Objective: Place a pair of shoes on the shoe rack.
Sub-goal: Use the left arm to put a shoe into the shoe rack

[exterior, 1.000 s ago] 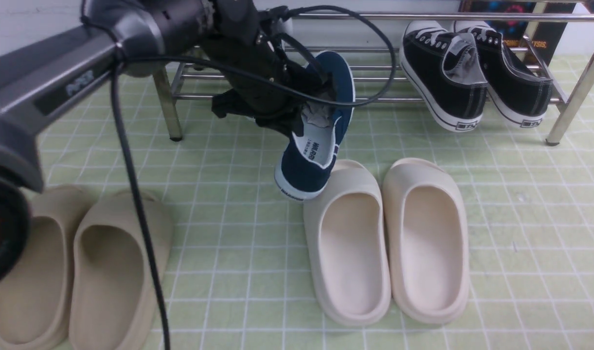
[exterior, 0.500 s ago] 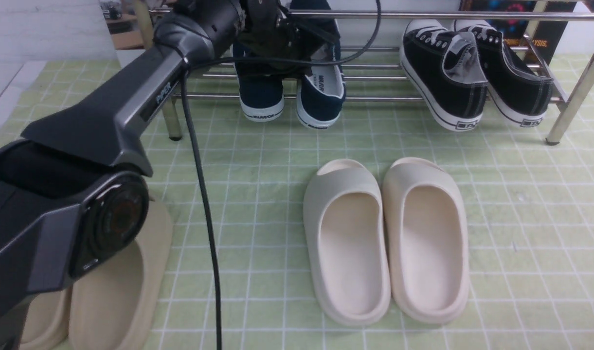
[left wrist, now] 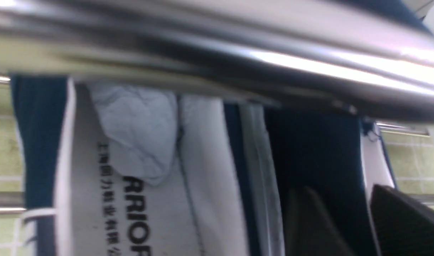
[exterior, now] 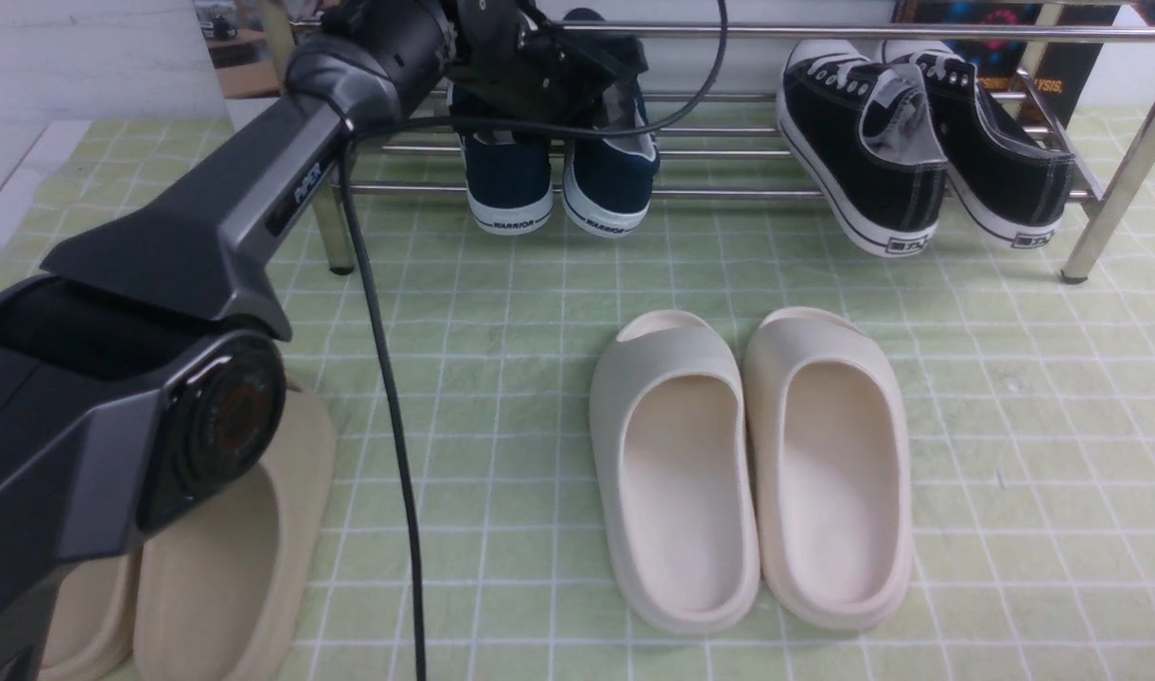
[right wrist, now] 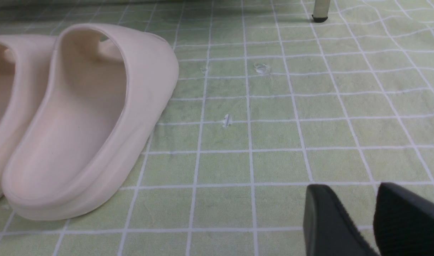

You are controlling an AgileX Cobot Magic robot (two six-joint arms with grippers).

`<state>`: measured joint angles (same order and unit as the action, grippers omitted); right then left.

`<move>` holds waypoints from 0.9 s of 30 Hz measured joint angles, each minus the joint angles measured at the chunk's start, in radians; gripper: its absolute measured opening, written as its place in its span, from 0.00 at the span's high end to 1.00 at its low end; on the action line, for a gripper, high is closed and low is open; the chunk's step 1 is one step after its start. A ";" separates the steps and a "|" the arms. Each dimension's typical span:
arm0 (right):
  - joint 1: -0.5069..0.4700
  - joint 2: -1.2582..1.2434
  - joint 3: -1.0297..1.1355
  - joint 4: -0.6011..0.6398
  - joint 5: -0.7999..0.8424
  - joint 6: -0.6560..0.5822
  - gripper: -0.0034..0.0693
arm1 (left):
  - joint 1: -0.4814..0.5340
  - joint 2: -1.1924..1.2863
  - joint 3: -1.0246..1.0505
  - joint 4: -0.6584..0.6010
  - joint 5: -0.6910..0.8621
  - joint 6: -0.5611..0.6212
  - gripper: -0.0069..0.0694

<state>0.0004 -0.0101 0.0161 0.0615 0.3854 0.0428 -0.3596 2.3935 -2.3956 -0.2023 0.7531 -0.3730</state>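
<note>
Left claw (left wrist: 348, 206) released, jaws astride collar of navy shoe (exterior: 611, 175) on shoe rack (exterior: 747, 194). Risk: my pull-back snags collar, drags shoe off rack. Right claw (right wrist: 371, 213) released, idle.

Pair of shoes (exterior: 511, 184) on shoe rack (exterior: 747, 193)
</note>
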 joint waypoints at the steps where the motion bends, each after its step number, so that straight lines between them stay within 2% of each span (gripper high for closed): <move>1: 0.000 0.000 0.000 0.000 0.000 0.000 0.62 | -0.001 -0.001 0.000 0.000 0.000 0.000 0.49; 2: 0.000 0.000 0.000 0.000 0.000 0.000 0.62 | -0.001 -0.006 0.000 0.000 0.014 0.001 0.43; 4: 0.000 0.000 0.000 0.000 0.000 0.000 0.62 | -0.001 -0.021 0.000 0.000 0.041 0.002 0.41; 7: 0.000 0.000 0.000 0.000 0.000 0.000 0.62 | -0.001 -0.063 0.000 0.001 0.082 0.032 0.43; 11: 0.000 0.000 0.000 0.000 0.000 0.000 0.62 | -0.001 -0.129 -0.002 0.009 0.141 0.103 0.58; 17: 0.000 0.000 0.000 0.000 0.000 0.000 0.62 | -0.003 -0.153 -0.009 0.019 0.331 0.148 0.93; 19: 0.000 0.000 0.000 0.000 0.000 0.000 0.62 | -0.003 -0.125 -0.009 0.016 0.386 0.155 0.93; 24: 0.000 0.000 0.000 0.000 0.000 0.000 0.62 | -0.003 -0.061 -0.009 0.003 0.407 0.158 0.93; 27: 0.000 0.000 0.000 0.000 0.000 0.000 0.62 | -0.005 -0.014 -0.006 0.079 0.377 0.150 0.93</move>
<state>0.0004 -0.0101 0.0161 0.0615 0.3854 0.0428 -0.3646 2.3794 -2.4012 -0.1233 1.1298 -0.2233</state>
